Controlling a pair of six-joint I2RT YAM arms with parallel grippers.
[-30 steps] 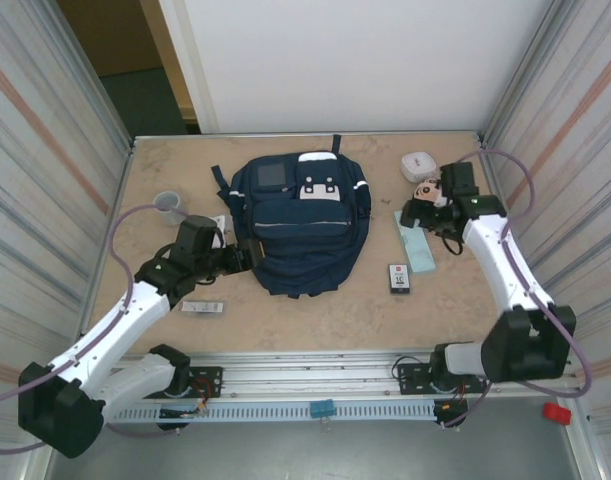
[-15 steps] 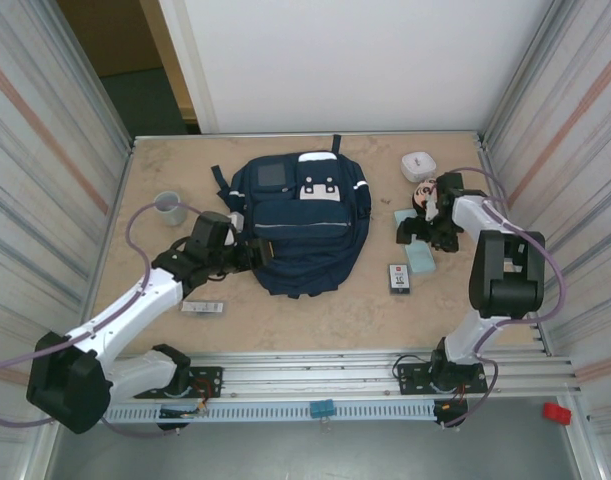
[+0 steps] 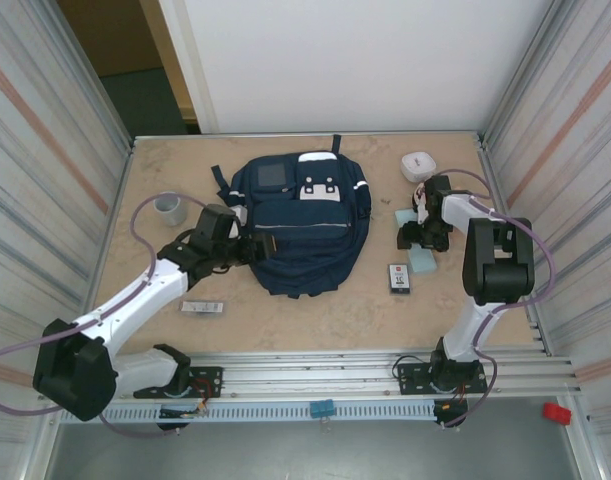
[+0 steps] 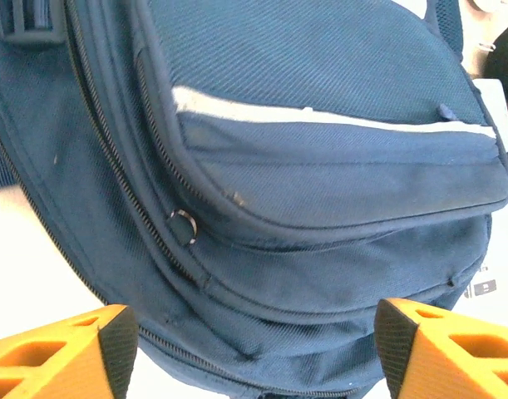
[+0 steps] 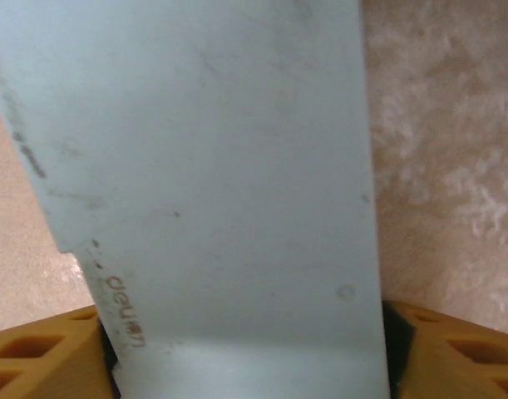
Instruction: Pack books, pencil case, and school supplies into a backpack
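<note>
Left arm stretched low; left gripper (image 3: 252, 247) with fingers apart, at the left edge of the backpack (image 3: 303, 228). Right arm folded back; right gripper (image 3: 417, 237) clamps the pencil case (image 5: 220, 166), printed "deli", right of the backpack.

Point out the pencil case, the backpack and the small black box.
pencil case (image 5: 212, 166), right wrist view, flat face.
backpack (image 3: 300, 235), top external view, front pocket.
small black box (image 3: 399, 277), top external view, white label.
</note>
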